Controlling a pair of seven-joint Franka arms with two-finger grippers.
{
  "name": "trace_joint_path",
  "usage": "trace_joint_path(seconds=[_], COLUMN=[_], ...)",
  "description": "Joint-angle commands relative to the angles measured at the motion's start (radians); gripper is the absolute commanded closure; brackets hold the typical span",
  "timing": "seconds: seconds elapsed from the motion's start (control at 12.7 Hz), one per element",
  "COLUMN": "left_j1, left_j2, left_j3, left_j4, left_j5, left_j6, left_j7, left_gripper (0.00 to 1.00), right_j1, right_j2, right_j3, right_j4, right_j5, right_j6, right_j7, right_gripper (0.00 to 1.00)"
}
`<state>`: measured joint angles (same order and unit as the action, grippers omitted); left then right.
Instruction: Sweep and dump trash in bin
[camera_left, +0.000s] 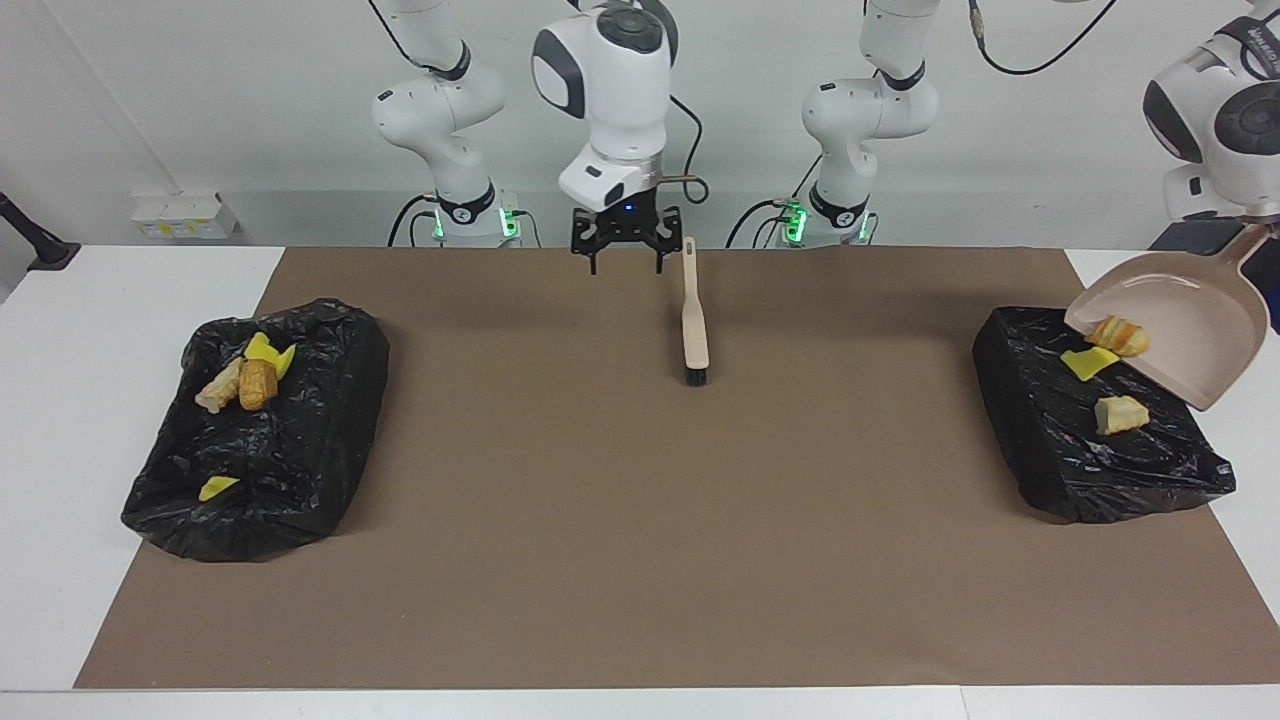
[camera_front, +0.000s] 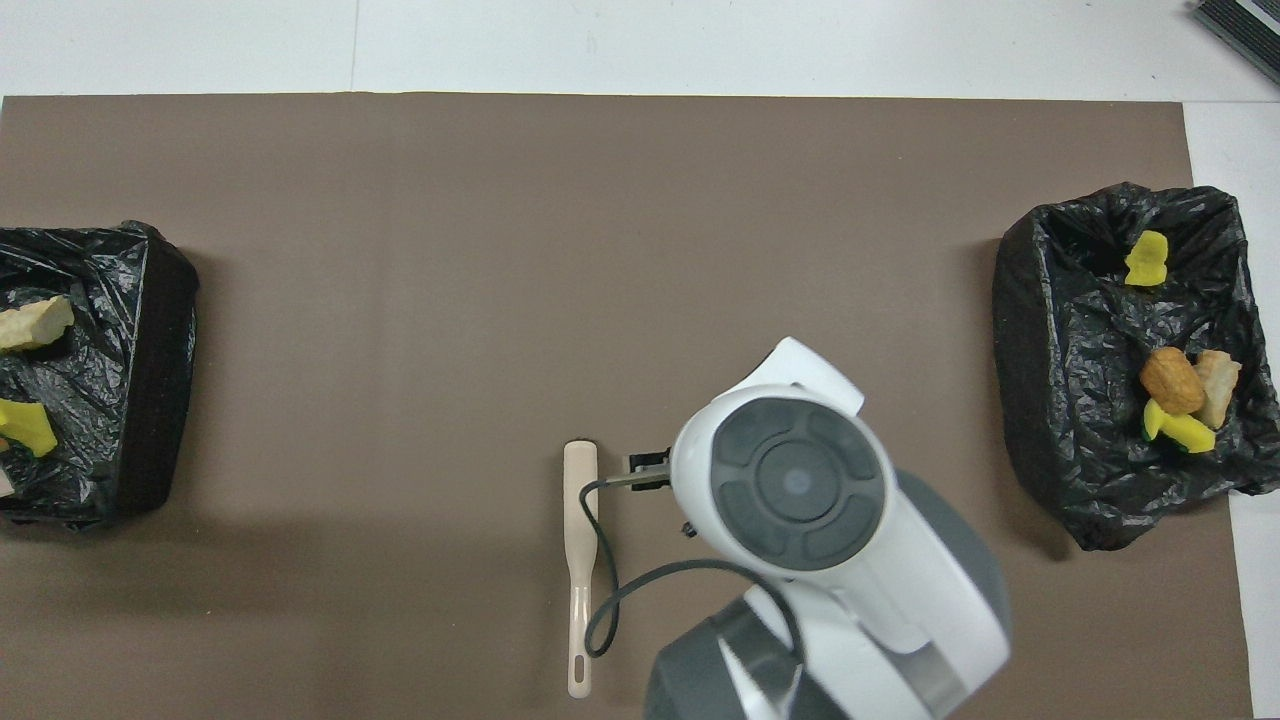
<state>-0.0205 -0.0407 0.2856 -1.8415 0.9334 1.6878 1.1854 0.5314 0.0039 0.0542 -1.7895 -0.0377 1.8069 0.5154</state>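
The beige dustpan (camera_left: 1190, 330) hangs steeply tilted over the black bin bag (camera_left: 1060, 450) at the left arm's end of the table. My left gripper holds its handle, but the wrist hides the fingers. One beige chunk of trash (camera_left: 1118, 335) sits at the pan's lip. A yellow wedge (camera_left: 1088, 362) and another beige chunk (camera_left: 1120, 413) lie on the bag, the same wedge (camera_front: 25, 425) and chunk (camera_front: 30, 322) showing in the overhead view. The brush (camera_left: 694, 320) lies flat on the brown mat. My right gripper (camera_left: 625, 250) is open in the air beside the brush handle, holding nothing.
A second black bin bag (camera_left: 300, 440) at the right arm's end holds yellow wedges, a golden-brown nugget (camera_left: 257, 383) and a beige chunk. The right arm's wrist (camera_front: 790, 490) covers part of the mat (camera_front: 400, 300) in the overhead view.
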Motion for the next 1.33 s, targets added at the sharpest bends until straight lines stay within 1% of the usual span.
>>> trace_joint_path(seconds=[0.0,0.16,0.31,0.47,0.55,0.63,0.79,0.86,1.02,1.1,1.18,1.26], left_j1=[-0.016,-0.016,-0.016,-0.016,-0.016,-0.018,-0.016,-0.016,-0.016,-0.018,-0.018,-0.018], left_j2=[0.005,0.007,0.021,0.056,0.056,0.056,0.061,0.059,0.041,0.027,0.019,0.019], left_j3=[-0.042,-0.063,-0.065,-0.072,-0.097,-0.117,-0.117,-0.131,-0.146,-0.16,-0.207,-0.268], left_j4=[0.059,0.065,0.083,0.16,0.171,0.171,0.179,0.182,0.156,0.137,0.114,0.101], left_j5=[0.033,0.099,0.105,0.107,0.081,0.009,-0.259,-0.356,-0.572,-0.64,-0.674,-0.714], left_j6=[-0.092,-0.083,-0.079,-0.083,-0.076,-0.073,-0.071,-0.069,-0.074,-0.08,-0.079,-0.068], left_j7=[0.01,0.008,0.007,0.014,0.011,-0.004,-0.068,-0.107,-0.232,-0.304,-0.397,-0.553], left_gripper=[1.0,1.0,1.0,1.0,1.0,1.0,1.0,1.0,1.0,1.0,1.0,1.0], right_j1=[-0.095,-0.175,-0.25,-0.298,-0.324,-0.353,-0.424,-0.456,-0.522,-0.551,-0.583,-0.59], right_j2=[-0.004,-0.002,-0.004,-0.004,-0.004,-0.004,-0.004,-0.004,-0.002,-0.001,0.005,0.011], right_j3=[0.012,0.01,0.012,0.01,0.01,0.01,0.009,0.01,0.01,0.01,0.01,0.012], right_j4=[0.064,0.11,0.125,0.142,0.153,0.154,0.154,0.154,0.154,0.156,0.16,0.185], right_j5=[-0.005,-0.004,-0.004,-0.01,-0.025,-0.027,-0.028,-0.027,-0.013,-0.013,-0.011,-0.007], right_j6=[-0.076,-0.127,-0.153,-0.161,-0.162,-0.162,-0.162,-0.162,-0.161,-0.161,-0.161,-0.161], right_j7=[-0.17,-0.289,-0.417,-0.454,-0.456,-0.456,-0.486,-0.492,-0.483,-0.488,-0.489,-0.483], right_gripper=[0.0,0.0,0.0,0.0,0.0,0.0,0.0,0.0,0.0,0.0,0.0,0.0])
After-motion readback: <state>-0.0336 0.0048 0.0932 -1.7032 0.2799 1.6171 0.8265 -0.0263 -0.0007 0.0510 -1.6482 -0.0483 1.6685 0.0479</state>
